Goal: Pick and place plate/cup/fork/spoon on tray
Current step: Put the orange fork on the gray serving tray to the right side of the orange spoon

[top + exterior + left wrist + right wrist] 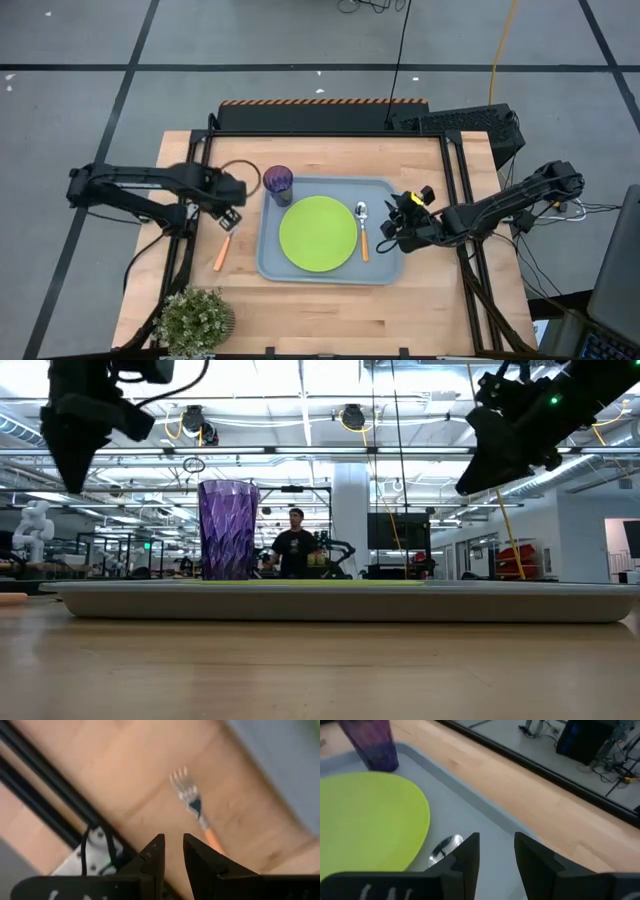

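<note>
- We are seeing the tray (330, 270) lying on the worktop (330, 320), with the plate (318, 233) at its middle and the cup (278, 183) standing upright in a far corner of the tray.
- The spoon (363, 232) is lying on the tray just beside the plate, its long axis running near to far, bowl at the far end.
- The fork (192, 800) is lying on the bare worktop outside the tray on the left, handle nearer us, tines pointing away.
- The left gripper (171, 851) is hovering above the fork, jaws narrowly apart and holding nothing.
- The right gripper (496, 851) is hanging over the tray's right edge near the spoon, jaws parted and empty.
- A potted plant (195, 320) is sitting at the near left corner; a person (295, 545) is standing in the room behind.
</note>
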You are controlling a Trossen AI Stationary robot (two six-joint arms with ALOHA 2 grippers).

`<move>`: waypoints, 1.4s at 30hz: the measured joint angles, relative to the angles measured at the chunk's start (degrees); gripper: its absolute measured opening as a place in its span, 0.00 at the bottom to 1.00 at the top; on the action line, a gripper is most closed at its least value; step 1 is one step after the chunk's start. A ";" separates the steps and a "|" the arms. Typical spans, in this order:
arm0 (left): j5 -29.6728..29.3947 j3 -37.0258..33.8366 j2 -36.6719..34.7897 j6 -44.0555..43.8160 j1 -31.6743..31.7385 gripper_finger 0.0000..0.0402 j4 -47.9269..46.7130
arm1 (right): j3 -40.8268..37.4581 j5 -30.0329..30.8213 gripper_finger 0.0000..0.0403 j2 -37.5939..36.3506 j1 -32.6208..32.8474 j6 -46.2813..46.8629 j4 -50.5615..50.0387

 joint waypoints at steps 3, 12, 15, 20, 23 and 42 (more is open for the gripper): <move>1.67 -0.64 2.53 -2.14 -1.73 0.18 -2.36 | -0.82 -0.05 0.29 -1.09 0.02 -1.83 2.17; 7.69 -9.31 2.57 -8.95 -7.16 0.18 9.08 | -4.43 -0.07 0.29 -2.85 0.02 -5.18 7.43; 9.15 -13.06 2.43 -10.09 -7.99 0.18 13.90 | -4.77 -0.12 0.29 -2.84 0.01 -4.93 7.36; 10.28 -17.80 2.38 -11.97 -8.76 0.18 17.89 | -4.77 -0.25 0.29 -2.84 0.01 -4.56 7.61; 10.29 -19.78 2.37 -13.16 -9.45 0.18 23.16 | -4.77 -0.27 0.29 -2.84 0.02 -4.36 7.88; 9.01 -25.52 2.39 -16.29 -12.25 0.18 31.67 | -4.77 -1.65 0.29 -2.84 0.01 -4.69 10.19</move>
